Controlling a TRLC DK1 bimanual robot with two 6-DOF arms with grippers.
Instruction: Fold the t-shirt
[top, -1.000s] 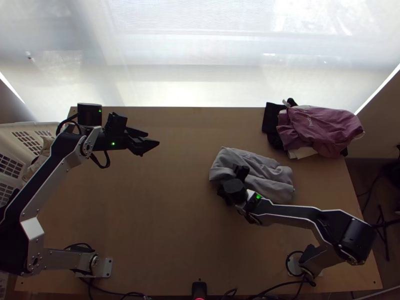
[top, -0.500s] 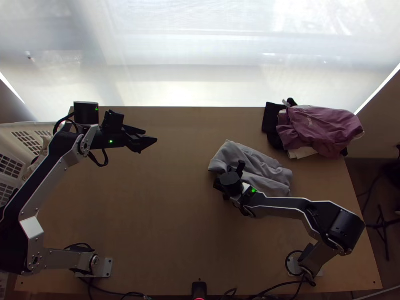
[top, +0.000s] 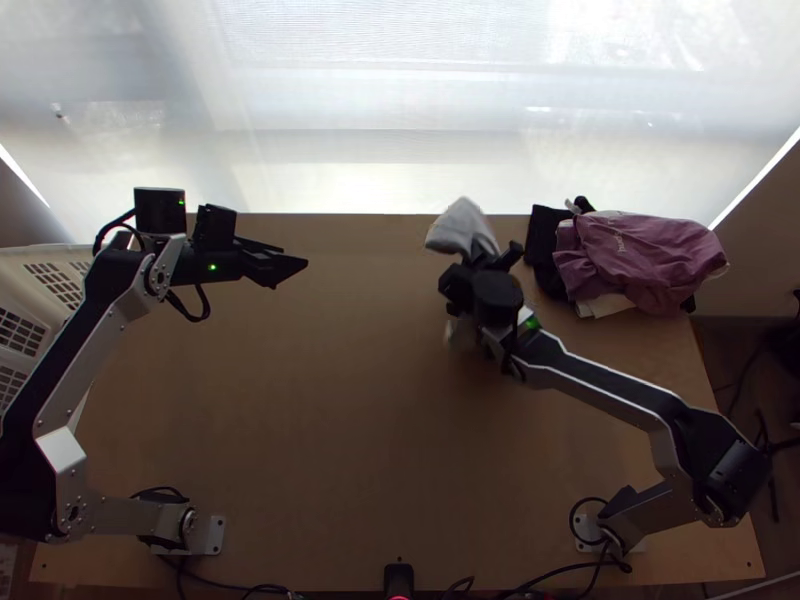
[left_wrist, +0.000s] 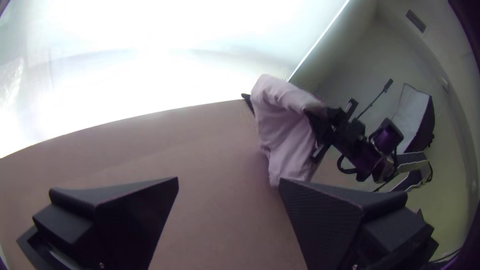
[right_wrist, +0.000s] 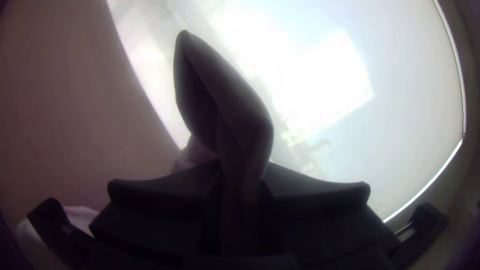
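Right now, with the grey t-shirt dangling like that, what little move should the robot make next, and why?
I'd probably bring the left gripper toward the grey t-shirt to take a loose part. The right gripper pinches it in a bunch, while the left one is open with nothing between its fingers; a second hold might help spread it.

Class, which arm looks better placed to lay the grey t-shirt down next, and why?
Probably the right: the right gripper has its jaws closed on the grey t-shirt; the left gripper is open and empty, apart from it.
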